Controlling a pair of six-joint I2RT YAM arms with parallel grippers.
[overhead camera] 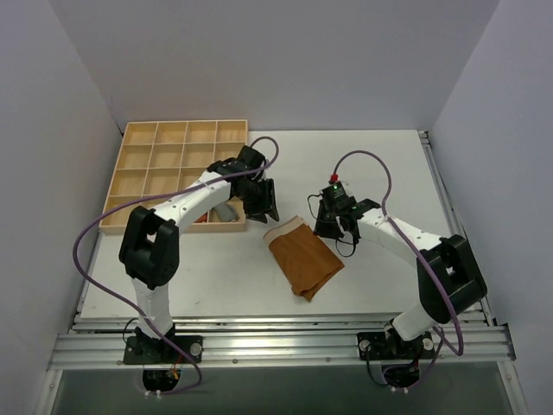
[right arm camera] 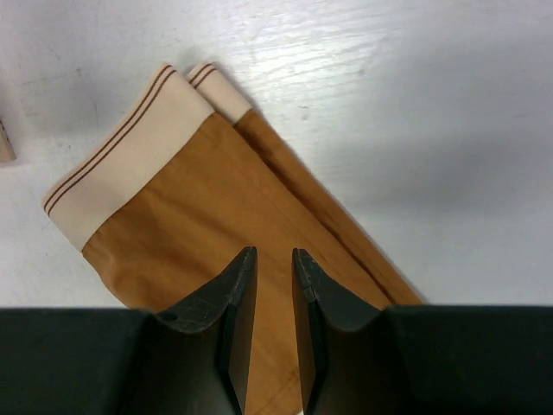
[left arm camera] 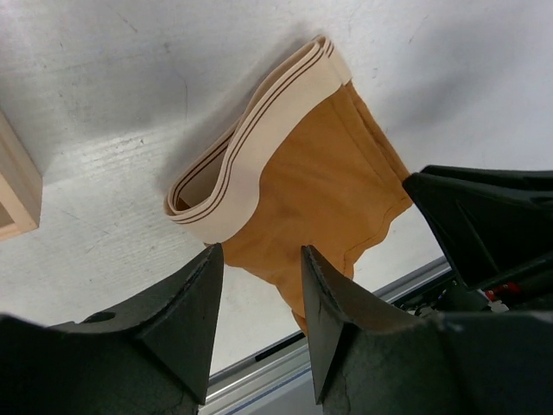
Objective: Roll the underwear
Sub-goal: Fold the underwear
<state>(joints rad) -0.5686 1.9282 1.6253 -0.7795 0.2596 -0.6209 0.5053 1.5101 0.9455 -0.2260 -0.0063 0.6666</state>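
The underwear point(overhead camera: 302, 258) lies folded flat on the white table, caramel-brown with a pale beige striped band point(overhead camera: 285, 229) at its far end. In the left wrist view the underwear point(left arm camera: 320, 181) lies beyond my left gripper point(left arm camera: 261, 251), which is open with nothing between its fingers. That left gripper point(overhead camera: 262, 201) hovers just off the band's far left corner. My right gripper point(overhead camera: 339, 226) is at the garment's right edge. In the right wrist view the right gripper point(right arm camera: 274, 252) stands slightly open above the brown cloth point(right arm camera: 216, 207), gripping nothing.
A wooden compartment tray point(overhead camera: 177, 164) sits at the back left, with rolled cloths point(overhead camera: 226, 212) in its near cells beside the left arm. An aluminium rail point(overhead camera: 276, 341) runs along the near table edge. White walls enclose the back and sides.
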